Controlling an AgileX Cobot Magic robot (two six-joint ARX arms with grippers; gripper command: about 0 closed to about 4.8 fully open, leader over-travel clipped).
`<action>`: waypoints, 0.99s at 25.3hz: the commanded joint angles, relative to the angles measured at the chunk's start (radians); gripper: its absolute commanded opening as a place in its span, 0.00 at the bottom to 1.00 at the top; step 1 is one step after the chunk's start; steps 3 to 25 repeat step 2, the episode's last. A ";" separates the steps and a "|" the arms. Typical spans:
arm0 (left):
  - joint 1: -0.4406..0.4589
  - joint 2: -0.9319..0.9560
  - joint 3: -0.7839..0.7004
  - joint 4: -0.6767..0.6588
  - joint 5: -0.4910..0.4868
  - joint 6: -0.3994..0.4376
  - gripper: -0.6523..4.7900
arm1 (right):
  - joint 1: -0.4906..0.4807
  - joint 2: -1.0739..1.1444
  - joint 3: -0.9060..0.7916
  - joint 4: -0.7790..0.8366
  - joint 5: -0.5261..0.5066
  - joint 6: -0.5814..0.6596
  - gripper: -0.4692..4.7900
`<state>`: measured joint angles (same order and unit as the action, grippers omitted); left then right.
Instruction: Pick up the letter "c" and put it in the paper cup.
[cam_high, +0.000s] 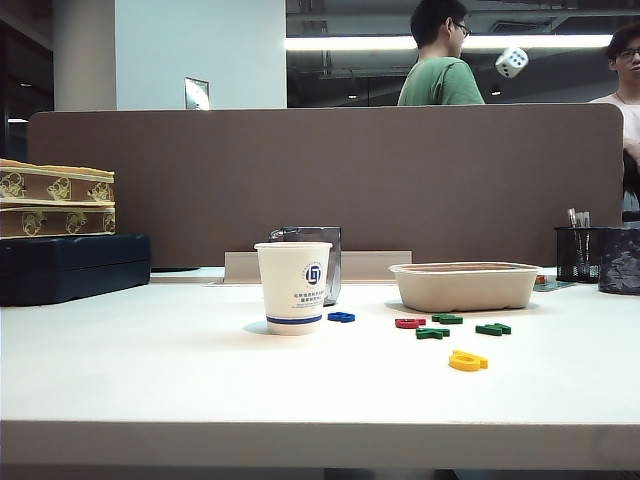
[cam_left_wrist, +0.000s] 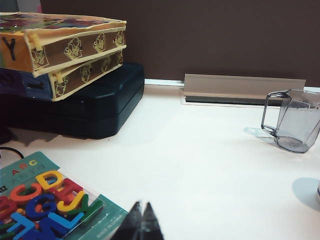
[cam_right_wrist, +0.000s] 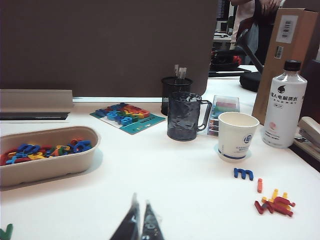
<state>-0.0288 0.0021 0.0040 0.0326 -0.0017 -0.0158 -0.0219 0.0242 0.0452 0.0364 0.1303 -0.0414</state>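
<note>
Across the smooth white tabletop (cam_high: 150, 370) in the exterior view stand a white cup (cam_high: 293, 287) with a blue band and a shallow beige pulp tray (cam_high: 465, 286) with rounded corners. Flat plastic letters lie before them: blue (cam_high: 341, 317), red (cam_high: 409, 323), green (cam_high: 493, 328) and yellow (cam_high: 467, 361). From the left wrist view, the left gripper (cam_left_wrist: 141, 222) hangs well above the table, its dark pointed tips pressed together on nothing. It is beside a glossy card of coloured letters (cam_left_wrist: 45, 200), with a clear faceted jug (cam_left_wrist: 295, 122) well apart. From the right wrist view, the right gripper (cam_right_wrist: 140, 222) is likewise clenched and empty, near the tray (cam_right_wrist: 50, 167), which is filled with letters. The paper cup (cam_right_wrist: 238, 136) stands upright beside a dark see-through mug (cam_right_wrist: 184, 116). A small, straight orange-red piece lies on the table near the cup, between a blue m (cam_right_wrist: 243, 173) and a yellow-and-red heap (cam_right_wrist: 275, 202).
</note>
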 joint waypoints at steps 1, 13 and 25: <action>0.000 0.000 0.003 0.006 0.006 0.004 0.11 | 0.000 -0.027 0.003 0.012 0.002 0.005 0.11; 0.000 0.000 0.003 0.006 0.006 0.004 0.11 | 0.000 -0.027 0.003 0.013 0.002 0.005 0.11; 0.000 0.000 0.003 0.006 0.006 0.004 0.11 | 0.000 -0.027 0.003 0.013 0.002 0.005 0.11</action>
